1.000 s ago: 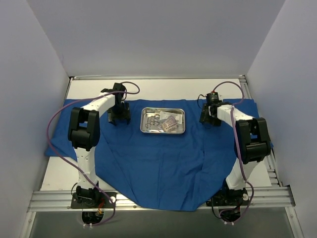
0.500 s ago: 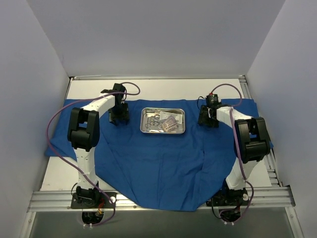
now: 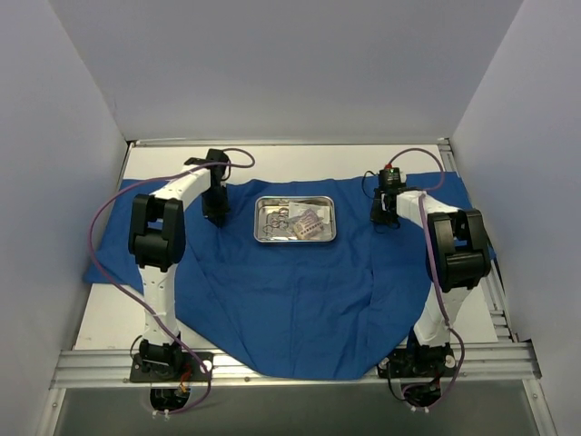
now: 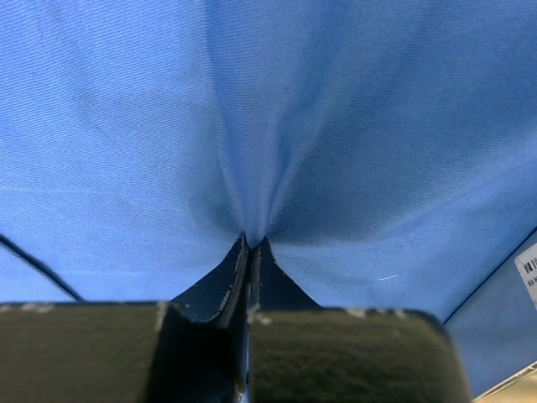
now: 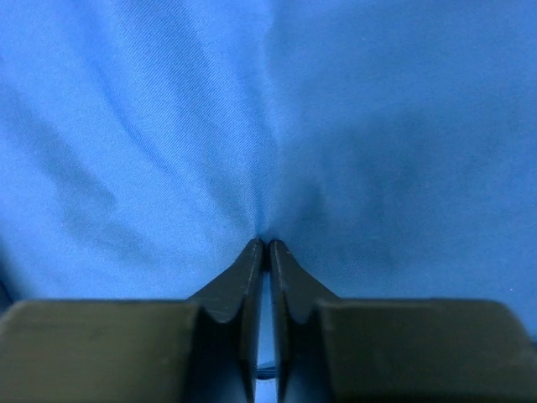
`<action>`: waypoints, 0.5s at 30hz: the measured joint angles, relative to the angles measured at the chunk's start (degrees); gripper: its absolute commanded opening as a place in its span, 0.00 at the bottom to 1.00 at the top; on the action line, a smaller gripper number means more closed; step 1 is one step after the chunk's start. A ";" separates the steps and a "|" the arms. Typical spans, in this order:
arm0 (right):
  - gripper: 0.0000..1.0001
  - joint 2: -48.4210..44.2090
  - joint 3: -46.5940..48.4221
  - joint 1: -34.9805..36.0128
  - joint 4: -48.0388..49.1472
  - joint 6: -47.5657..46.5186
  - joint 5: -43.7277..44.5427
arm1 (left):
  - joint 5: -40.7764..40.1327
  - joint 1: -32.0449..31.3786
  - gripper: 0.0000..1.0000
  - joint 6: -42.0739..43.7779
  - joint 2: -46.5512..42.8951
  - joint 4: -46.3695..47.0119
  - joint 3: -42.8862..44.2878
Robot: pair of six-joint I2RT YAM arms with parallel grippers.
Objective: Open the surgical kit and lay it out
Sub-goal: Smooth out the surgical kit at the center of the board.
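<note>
Two grips: left claw and right claw clenched on blue cloth wrap.
Wrap covered the desk, steel tray near its far edge; soft, limp fabric, probably best taken at corners.

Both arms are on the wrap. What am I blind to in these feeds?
Top view: the instruments and packets in the steel tray are too small to count.
Both wrist views: the blue cloth wrap fills the frame; the tray is out of shot.
Left wrist view: a white label is cut off by the right edge, print unreadable.
Left gripper, right gripper: how much cloth the shut jaws hold is hidden by their own bodies.
</note>
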 measured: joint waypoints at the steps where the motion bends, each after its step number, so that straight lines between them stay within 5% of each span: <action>1: 0.00 0.15 0.17 -0.09 0.04 0.02 -0.07 | 0.02 0.02 0.02 0.07 0.35 -0.46 0.50; 7: 0.00 1.64 2.32 -0.61 -0.57 0.55 -0.59 | 0.74 0.85 0.02 -0.04 3.85 -5.18 6.47; 15: 0.00 8.59 12.31 -2.51 -2.12 2.27 -2.36 | 0.63 2.23 0.02 -0.17 14.86 -11.41 26.08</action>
